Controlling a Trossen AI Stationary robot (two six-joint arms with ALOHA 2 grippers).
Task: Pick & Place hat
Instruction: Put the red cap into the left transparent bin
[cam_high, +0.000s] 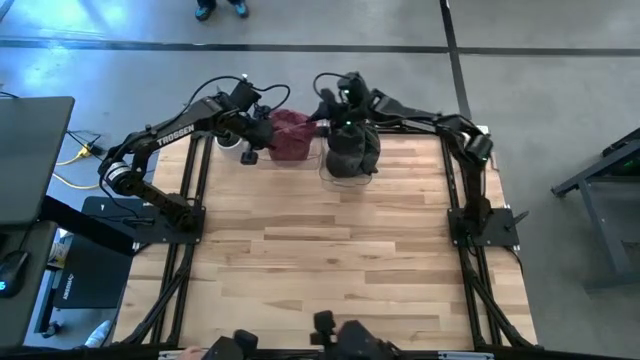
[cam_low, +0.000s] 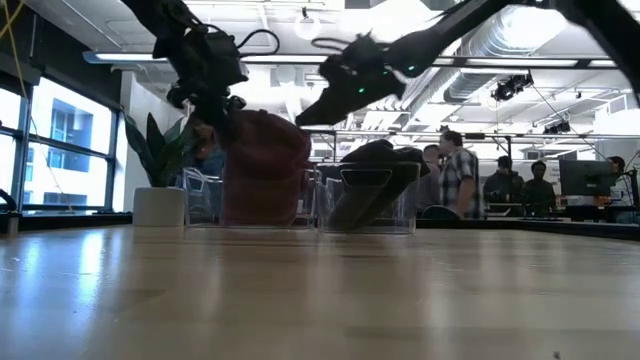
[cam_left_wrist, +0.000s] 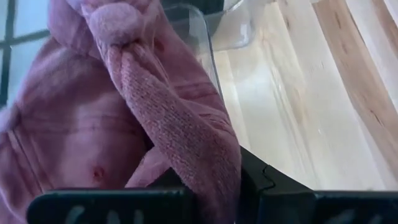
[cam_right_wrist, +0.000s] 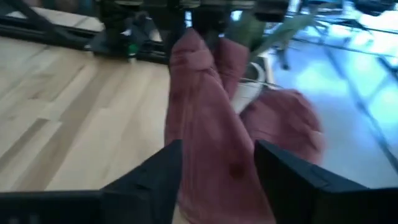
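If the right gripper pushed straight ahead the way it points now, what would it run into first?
Most likely the pink knit hat: its fabric already lies between the right gripper's spread fingers, directly in line. Beyond it stands the left arm, though depth there is unclear.

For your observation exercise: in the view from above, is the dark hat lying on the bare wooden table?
No, the dark hat sits in a clear bin at the table's far edge.

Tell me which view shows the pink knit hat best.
The left wrist view: the pink knit hat fills it, pinched in the left gripper, knit visible. High view shows a small maroon bundle; low view a dark shape; right wrist view a blurred fold between the fingers.
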